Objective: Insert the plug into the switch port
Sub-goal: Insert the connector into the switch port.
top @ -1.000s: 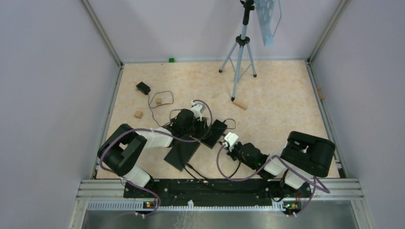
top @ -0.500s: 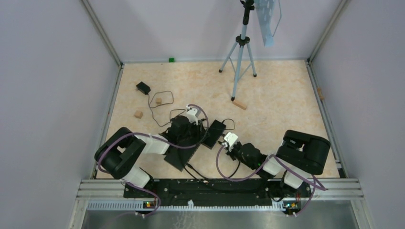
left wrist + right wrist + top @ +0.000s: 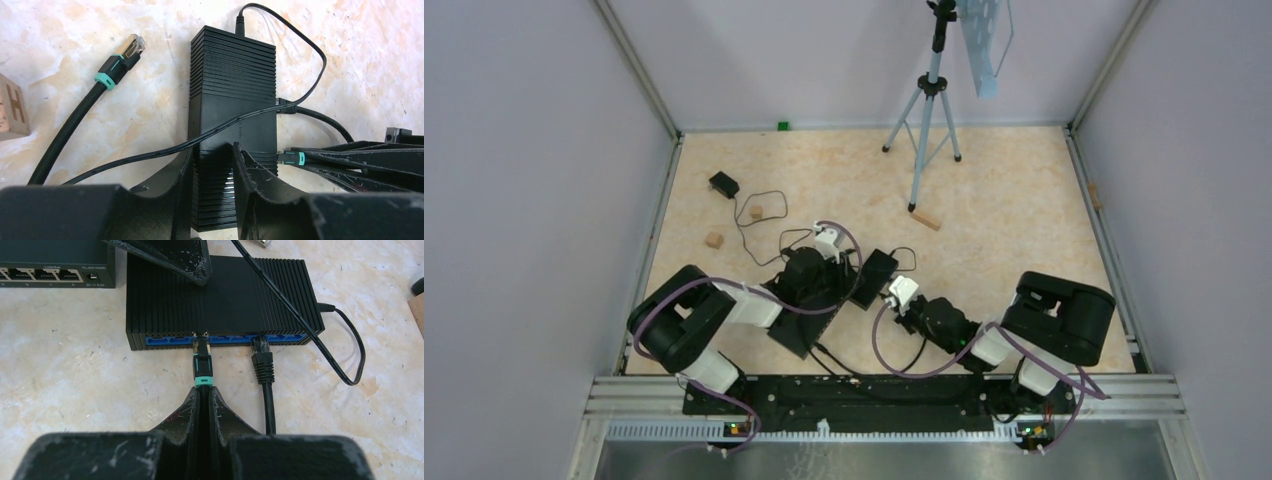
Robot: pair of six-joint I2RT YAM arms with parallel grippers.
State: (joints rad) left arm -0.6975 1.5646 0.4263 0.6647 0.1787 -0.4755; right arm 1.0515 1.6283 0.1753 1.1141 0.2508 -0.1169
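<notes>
left wrist view: wooden block (image 3: pixel 11 105) at the far left edge, then a spare connector (image 3: pixel 122 57) with a teal band lying loose on the tabletop (image 3: pixel 65 30), left of the switch (image 3: pixel 232 75) and apart from it. left gripper (image 3: pixel 212 148) sits over the near end of the switch, jaws a medium gap apart and not clamped on anything. one finger runs along the switch's left edge, the other is over its top. cannot tell how hard they press. thin power cord (image 3: pixel 300 45) leaves the far end of the switch, loops right and crosses back over its top.

right wrist view: second switch (image 3: pixel 55 265) at top left, just beside the first one. plug (image 3: pixel 202 357), teal band at its back, lies straight ahead of the right gripper (image 3: pixel 205 390), just past the fingertips. its nose is at the mouth of a blue port left of middle on the switch front. cannot tell if it is fully seated. right gripper jaws are nearly closed, pinching the plug's cable right behind the teal band. black connector (image 3: pixel 262 357) sits in a port further right, its cable running back beside the gripper.
</notes>
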